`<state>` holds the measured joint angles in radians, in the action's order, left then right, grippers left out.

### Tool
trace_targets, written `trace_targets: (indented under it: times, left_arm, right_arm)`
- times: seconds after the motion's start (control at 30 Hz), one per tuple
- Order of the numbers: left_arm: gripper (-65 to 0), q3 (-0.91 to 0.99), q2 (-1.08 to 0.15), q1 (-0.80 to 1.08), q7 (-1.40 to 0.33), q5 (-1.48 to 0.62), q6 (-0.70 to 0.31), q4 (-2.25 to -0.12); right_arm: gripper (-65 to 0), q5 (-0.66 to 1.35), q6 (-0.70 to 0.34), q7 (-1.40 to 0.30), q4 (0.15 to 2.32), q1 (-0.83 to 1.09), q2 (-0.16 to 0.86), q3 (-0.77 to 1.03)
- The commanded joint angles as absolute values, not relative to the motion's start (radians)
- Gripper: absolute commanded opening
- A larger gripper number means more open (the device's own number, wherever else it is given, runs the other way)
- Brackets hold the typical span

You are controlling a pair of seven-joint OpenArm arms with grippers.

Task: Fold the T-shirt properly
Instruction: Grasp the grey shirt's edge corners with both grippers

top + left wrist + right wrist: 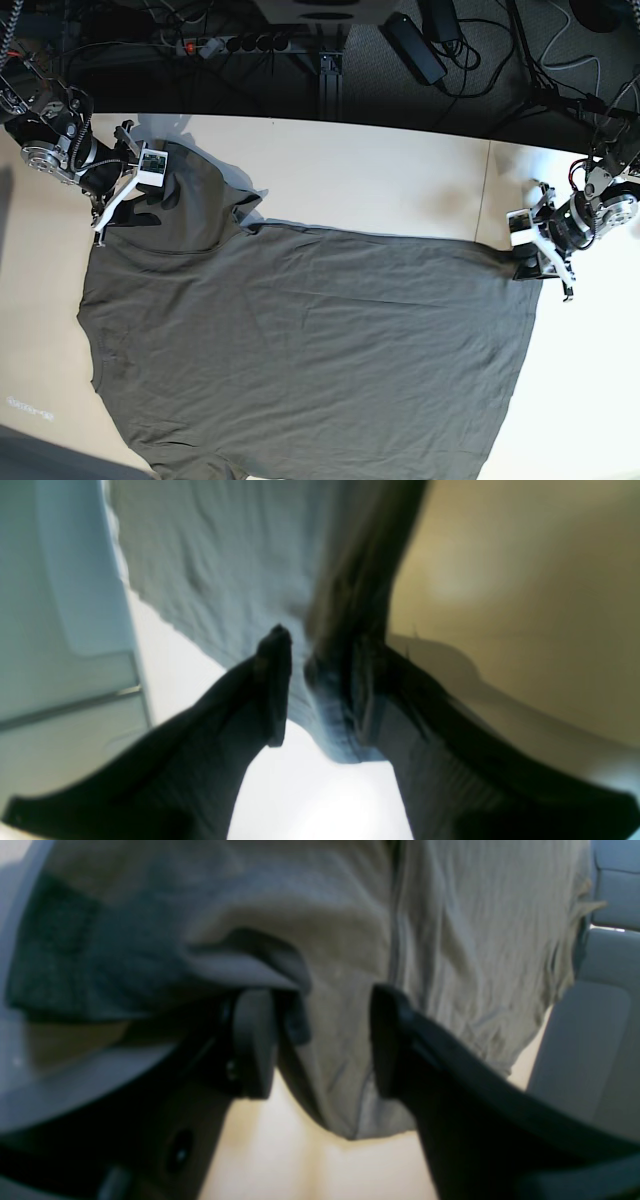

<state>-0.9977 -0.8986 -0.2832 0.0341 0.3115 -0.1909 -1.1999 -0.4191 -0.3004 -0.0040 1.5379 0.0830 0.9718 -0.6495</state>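
So far you have no fold made: the T-shirt (300, 340) lies spread flat on the worktop (400, 170), the right pincer (125, 205) part open at its ten o'clock corner, the left pincer (535, 262) part open around its three o'clock corner.

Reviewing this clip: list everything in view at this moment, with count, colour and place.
T-shirt: one, dark grey-olive, spread flat across the table, grippers at two far corners.
Table: one, pale beige, under the shirt.
Power strip: one, dark, on the floor beyond the table.
Cables: several, black, on the floor at the back.
Power brick: one, black, floor behind the table.
Left gripper: one, black jaws, part open around the shirt's edge, base view's right.
Right gripper: one, black jaws, fabric bunched between them, base view's left.
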Motion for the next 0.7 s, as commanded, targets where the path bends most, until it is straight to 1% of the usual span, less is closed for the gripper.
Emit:
trace_targets:
  times: [0.0,0.03,0.07,0.13,0.17,0.2,0.27,0.37,0.47,0.53,0.67]
  left_arm:
    - [-40.8,-1.016,-0.896,-0.289,-0.003,0.342,-0.282,-1.167]
    - [-41.9,-1.019,-0.885,-0.296,0.003,0.358,-0.307,-1.148]
    - [-45.2,-1.02,-0.878,-0.297,0.017,0.369,-0.32,-1.133]
    - [-55.7,-1.02,-0.877,-0.296,0.087,0.38,-0.335,-1.118]
    - [-61.7,-1.02,-0.879,-0.296,0.118,0.38,-0.353,-1.113]
    - [-65.0,-1.02,-0.879,-0.296,0.139,0.381,-0.367,-1.112]
    - [-65.0,-1.02,-0.879,-0.296,0.138,0.383,-0.367,-1.113]
    - [-65.0,-1.02,-0.881,-0.296,0.138,0.383,-0.327,-1.115]
    - [-65.0,-1.02,-0.881,-0.296,0.138,0.383,-0.323,-1.12]
    - [-65.0,-1.019,-0.883,-0.297,0.134,0.383,-0.346,-1.132]
    - [-65.0,-0.998,-0.908,-0.296,0.12,0.382,-0.447,-1.201]
  right_arm:
    - [-34.0,-0.418,-0.349,-0.024,1.529,0.097,0.981,-0.664]
    - [-34.0,-0.418,-0.349,-0.024,1.529,0.097,0.981,-0.664]
    - [-34.1,-0.419,-0.348,-0.024,1.529,0.097,0.981,-0.664]
    - [-34.4,-0.419,-0.348,-0.024,1.529,0.097,0.98,-0.664]
    - [-37.7,-0.419,-0.348,-0.024,1.529,0.096,0.98,-0.664]
    - [-44.4,-0.419,-0.349,-0.024,1.529,0.095,0.98,-0.664]
    - [-65.0,-0.419,-0.349,-0.035,1.529,0.095,0.98,-0.664]
    - [-65.0,-0.417,-0.348,-0.069,1.529,0.094,0.98,-0.663]
    - [-65.0,-0.411,-0.348,-0.068,1.53,0.094,0.981,-0.663]
    - [-65.0,-0.411,-0.348,-0.069,1.53,0.095,0.981,-0.662]
    - [-65.0,-0.398,-0.348,-0.129,1.544,0.095,0.984,-0.651]
